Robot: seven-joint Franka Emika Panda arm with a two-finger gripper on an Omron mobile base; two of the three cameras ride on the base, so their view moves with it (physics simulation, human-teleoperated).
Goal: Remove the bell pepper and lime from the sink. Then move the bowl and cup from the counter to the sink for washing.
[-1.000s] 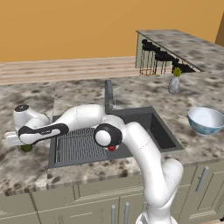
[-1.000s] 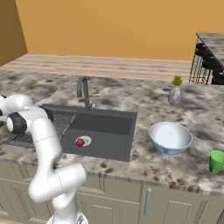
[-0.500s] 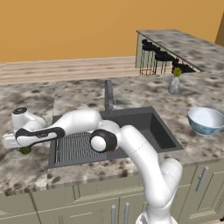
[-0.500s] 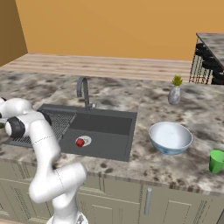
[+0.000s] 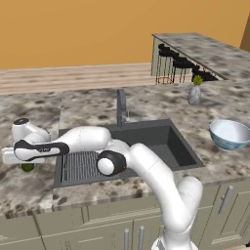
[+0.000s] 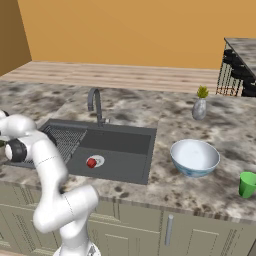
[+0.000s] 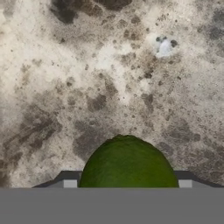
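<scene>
Holding the small dark green ball of a lime point(image 7: 127, 162) between its closed fingers, the tool point(image 5: 19, 158) is low over the speckled stone table point(image 5: 29, 185), left of the dark grey sink point(image 6: 120, 150). The little shiny red pepper point(image 6: 91, 162) sits inside that sink. The wide white-and-blue bowl point(image 6: 194, 157) and bright green cup point(image 6: 247, 184) wait right of it.

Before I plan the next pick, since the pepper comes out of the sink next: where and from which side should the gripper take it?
Take the bell pepper across its round middle, coming straight down from above. It sits low on the floor of the sink, at the white drain, so the basin walls probably block a sideways approach. It looks roundish, so either finger direction should do.
</scene>
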